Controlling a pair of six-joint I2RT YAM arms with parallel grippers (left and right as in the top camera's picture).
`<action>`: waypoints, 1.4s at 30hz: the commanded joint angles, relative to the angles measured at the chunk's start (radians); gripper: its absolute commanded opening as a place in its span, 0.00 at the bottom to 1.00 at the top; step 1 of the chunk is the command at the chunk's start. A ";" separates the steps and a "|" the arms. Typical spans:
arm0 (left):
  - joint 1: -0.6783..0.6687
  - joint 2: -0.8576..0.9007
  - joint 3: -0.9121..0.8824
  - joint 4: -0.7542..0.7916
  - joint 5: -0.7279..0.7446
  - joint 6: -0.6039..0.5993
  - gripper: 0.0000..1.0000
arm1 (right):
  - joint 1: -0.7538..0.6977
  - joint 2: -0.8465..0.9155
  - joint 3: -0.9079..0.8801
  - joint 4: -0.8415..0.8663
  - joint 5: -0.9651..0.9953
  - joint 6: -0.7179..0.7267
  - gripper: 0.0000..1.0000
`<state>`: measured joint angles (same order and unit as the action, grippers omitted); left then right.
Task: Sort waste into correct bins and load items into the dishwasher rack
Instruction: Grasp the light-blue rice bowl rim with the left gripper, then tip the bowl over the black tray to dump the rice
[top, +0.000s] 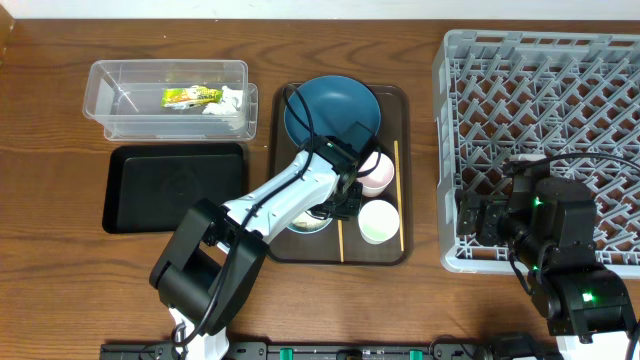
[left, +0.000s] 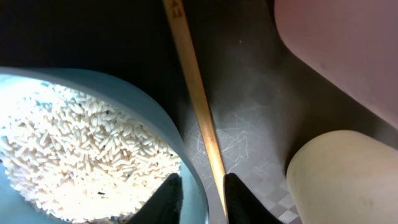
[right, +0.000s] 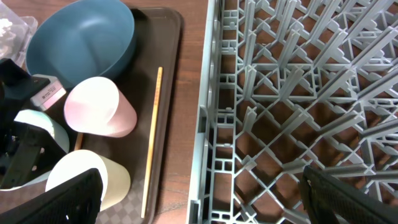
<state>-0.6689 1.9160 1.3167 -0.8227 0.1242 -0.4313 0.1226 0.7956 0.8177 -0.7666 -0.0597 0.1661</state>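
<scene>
Landmark: brown serving tray (top: 391, 110), 1.
On tray: cups 2: pink cup (top: 376, 172), pale-green cup (top: 379, 221). Chopsticks 2: right chopstick (top: 397, 195), left chopstick (top: 340, 240). Dishes 2: dark-blue dish (top: 330, 108), light-blue bowl (left: 149, 109). Rice grains (left: 81, 149): too many to count.
Left of tray: bins 2: clear tub (top: 120, 100), black tray (top: 170, 185). Waste pieces 2: snack wrapper (top: 191, 96), tissue (top: 228, 102).
Right of tray: rack (top: 540, 90), 1.

The brown serving tray (top: 285, 255) is crowded. Its far half is filled by the dark-blue dish (top: 330, 110); the near half is packed with the light-blue bowl (left: 155, 112), pink cup (top: 375, 172) and pale-green cup (top: 379, 220). Only a narrow lane is found between bowl and cups, and it is taken up by a chopstick (left: 199, 106) and the left gripper (left: 202, 202). Approach from the left is barred by the left arm (top: 280, 195). A bare strip of table (top: 425, 150) is offered between tray and dishwasher rack (top: 540, 100), whose far cells are open from above; its near part is overhung by the right gripper (top: 468, 222).
</scene>
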 joint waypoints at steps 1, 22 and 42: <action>-0.002 0.009 -0.007 -0.007 -0.006 -0.001 0.21 | 0.009 -0.003 0.018 -0.001 0.003 -0.018 0.99; -0.002 0.004 -0.006 -0.032 -0.006 -0.001 0.06 | 0.009 -0.003 0.018 -0.001 0.003 -0.018 0.99; 0.000 -0.160 0.000 -0.114 -0.037 0.057 0.06 | 0.009 -0.003 0.018 -0.001 0.003 -0.018 0.99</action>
<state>-0.6697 1.7969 1.3170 -0.9257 0.1013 -0.4110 0.1226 0.7959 0.8177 -0.7666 -0.0597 0.1638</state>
